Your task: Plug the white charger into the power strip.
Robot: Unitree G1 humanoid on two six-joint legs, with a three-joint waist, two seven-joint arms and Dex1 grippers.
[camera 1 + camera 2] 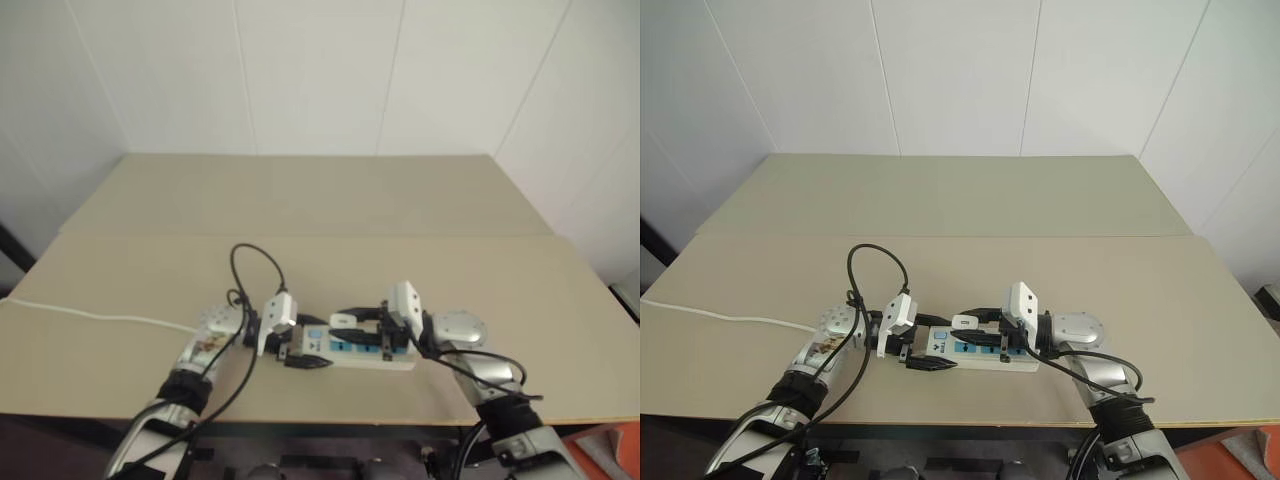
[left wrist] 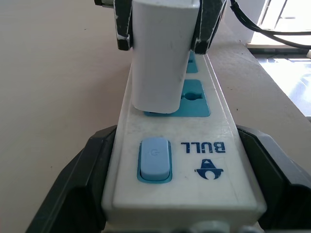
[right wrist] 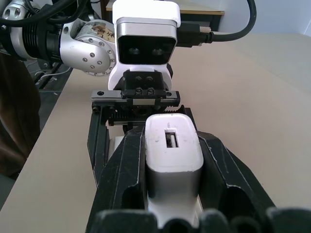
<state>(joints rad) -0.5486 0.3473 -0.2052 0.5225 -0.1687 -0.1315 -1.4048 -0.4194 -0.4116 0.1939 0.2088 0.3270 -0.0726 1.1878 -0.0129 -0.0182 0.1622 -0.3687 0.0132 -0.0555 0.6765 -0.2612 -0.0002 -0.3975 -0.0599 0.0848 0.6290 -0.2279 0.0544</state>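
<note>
We clamp the power strip at its switch end with our left hand. Our right hand pinches the white charger over the first socket, on the worktop. Insertion step; next calls for pressing straight down.

We are holding the strip near the front edge of the table, our left gripper clamping its left end. Our right gripper is reaching in from the right, pinching the charger above the blue sockets. A white cord is trailing off leftward.
</note>
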